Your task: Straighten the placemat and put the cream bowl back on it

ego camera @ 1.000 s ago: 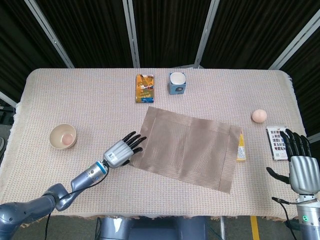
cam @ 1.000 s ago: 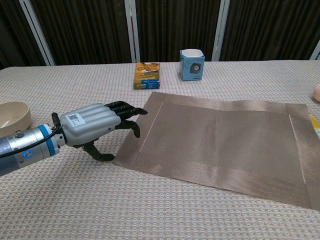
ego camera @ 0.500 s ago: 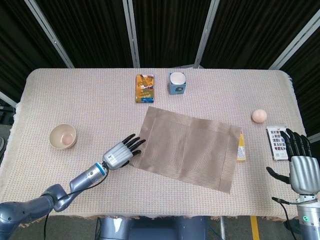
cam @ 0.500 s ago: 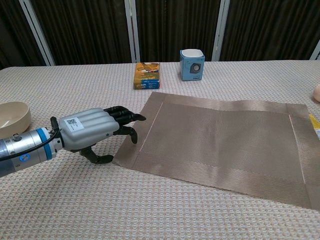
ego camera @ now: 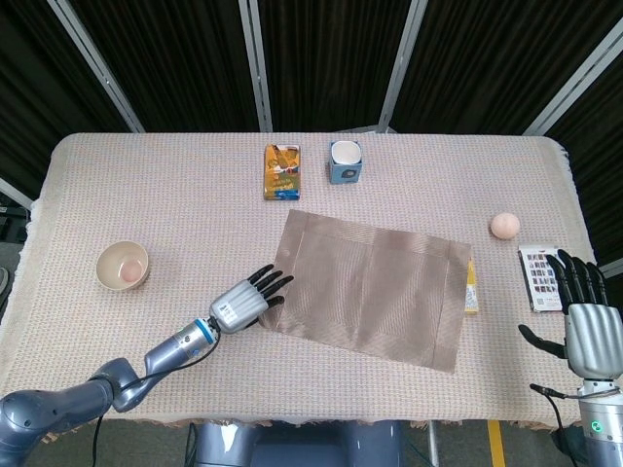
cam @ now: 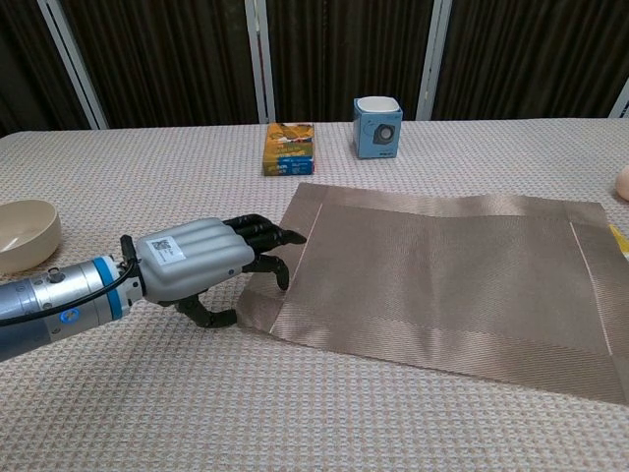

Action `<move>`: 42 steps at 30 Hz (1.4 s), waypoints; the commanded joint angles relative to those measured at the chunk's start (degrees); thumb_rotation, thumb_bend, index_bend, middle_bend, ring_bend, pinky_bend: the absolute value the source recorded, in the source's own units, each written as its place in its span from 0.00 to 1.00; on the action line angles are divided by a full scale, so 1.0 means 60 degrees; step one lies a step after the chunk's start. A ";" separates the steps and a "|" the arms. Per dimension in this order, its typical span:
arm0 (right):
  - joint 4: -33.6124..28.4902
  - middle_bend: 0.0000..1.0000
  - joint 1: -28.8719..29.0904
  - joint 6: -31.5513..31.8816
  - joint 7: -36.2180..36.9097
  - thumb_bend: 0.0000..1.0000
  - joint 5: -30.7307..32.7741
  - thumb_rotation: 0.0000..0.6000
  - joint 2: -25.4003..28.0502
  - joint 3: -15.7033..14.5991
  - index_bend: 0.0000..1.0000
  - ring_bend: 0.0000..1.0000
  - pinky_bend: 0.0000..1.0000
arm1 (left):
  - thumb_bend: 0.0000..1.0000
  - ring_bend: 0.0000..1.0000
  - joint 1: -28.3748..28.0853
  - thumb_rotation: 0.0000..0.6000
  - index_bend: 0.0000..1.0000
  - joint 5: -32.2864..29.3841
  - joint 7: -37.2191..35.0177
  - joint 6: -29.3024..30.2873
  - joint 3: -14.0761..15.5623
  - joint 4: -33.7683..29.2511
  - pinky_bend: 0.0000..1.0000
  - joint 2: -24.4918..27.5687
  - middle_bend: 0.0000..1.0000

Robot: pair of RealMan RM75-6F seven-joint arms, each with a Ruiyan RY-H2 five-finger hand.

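Observation:
The brown woven placemat (ego camera: 375,292) lies askew on the table, its left end turned towards the far side. My left hand (ego camera: 245,303) is at its near-left corner. The fingers (cam: 265,236) lie over the mat's edge and the thumb curls under beside the corner, pushing against it. The cream bowl (ego camera: 123,266) stands off the mat at the table's left, with a pinkish round thing inside; it also shows in the chest view (cam: 25,234). My right hand (ego camera: 592,331) hangs open over the table's near-right part, holding nothing.
An orange box (ego camera: 282,171) and a blue-and-white box (ego camera: 345,161) stand behind the mat. A peach ball (ego camera: 503,226), a yellow box (ego camera: 470,284) and a printed card (ego camera: 538,277) lie to its right.
My left hand has shifted right and slightly nearer, and the mat's near-left corner went with it, so the mat has turned a little. The right hand has not moved.

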 commanded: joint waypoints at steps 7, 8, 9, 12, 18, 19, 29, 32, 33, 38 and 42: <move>-0.0065 0.00 -0.0044 -0.0001 0.0060 0.00 -0.0050 1.00 0.0060 0.0043 0.00 0.00 0.00 | 0.51 0.00 -0.0108 1.00 0.35 -0.0060 0.0130 -0.0083 -0.0018 -0.0094 0.00 -0.0097 0.00; -0.0067 0.00 -0.0050 -0.0004 0.0071 0.00 -0.0061 1.00 0.0065 0.0047 0.00 0.00 0.00 | 0.53 0.00 -0.0115 1.00 0.37 -0.0078 0.0149 -0.0086 -0.0025 -0.0094 0.00 -0.0108 0.00; -0.0069 0.00 -0.0053 -0.0009 0.0080 0.00 -0.0068 1.00 0.0069 0.0050 0.00 0.00 0.00 | 0.55 0.00 -0.0119 1.00 0.39 -0.0091 0.0160 -0.0087 -0.0031 -0.0096 0.00 -0.0115 0.00; -0.0097 0.00 -0.0056 -0.0024 0.0167 0.00 -0.0088 1.00 0.0075 0.0062 0.00 0.00 0.00 | 0.56 0.00 -0.0128 1.00 0.43 -0.0108 0.0196 -0.0075 -0.0037 -0.0078 0.00 -0.0145 0.00; -0.0137 0.00 -0.0076 -0.0050 0.0266 0.00 -0.0129 1.00 0.0114 0.0069 0.00 0.00 0.00 | 0.56 0.00 -0.0087 1.00 0.59 -0.0156 0.0107 0.0067 -0.0056 -0.0047 0.00 -0.0271 0.00; -0.0147 0.00 -0.0078 -0.0057 0.0270 0.00 -0.0132 1.00 0.0117 0.0069 0.00 0.00 0.00 | 0.56 0.00 -0.0078 1.00 0.61 -0.0159 0.0092 0.0089 -0.0050 -0.0051 0.00 -0.0283 0.00; -0.0227 0.00 -0.0136 -0.0086 0.0360 0.00 -0.0222 1.00 0.0166 0.0060 0.00 0.00 0.00 | 0.56 0.00 0.0288 1.00 0.68 -0.0393 0.0439 0.0367 0.0014 -0.0866 0.00 0.0108 0.00; -0.0263 0.00 -0.0150 -0.0126 0.0381 0.00 -0.0238 1.00 0.0189 0.0042 0.00 0.00 0.00 | 0.57 0.00 0.0540 1.00 0.68 -0.0516 0.0876 0.0495 0.0082 -0.1602 0.00 0.0500 0.00; -0.0272 0.00 -0.0156 -0.0126 0.0393 0.00 -0.0245 1.00 0.0195 0.0044 0.00 0.00 0.00 | 0.57 0.00 0.0649 1.00 0.68 -0.0568 0.1077 0.0543 0.0120 -0.1936 0.00 0.0688 0.00; -0.0342 0.00 -0.0193 -0.0093 0.0511 0.00 -0.0283 1.00 0.0247 0.0065 0.00 0.00 0.00 | 0.57 0.00 0.1163 1.00 0.68 -0.0871 0.2143 0.0704 0.0320 -0.3566 0.00 0.1662 0.00; -0.0412 0.00 -0.0224 -0.0021 0.0548 0.00 -0.0379 1.00 0.0284 0.0062 0.00 0.00 0.00 | 0.57 0.00 0.1491 1.00 0.68 -0.1048 0.2583 0.0825 0.0512 -0.4510 0.00 0.2237 0.00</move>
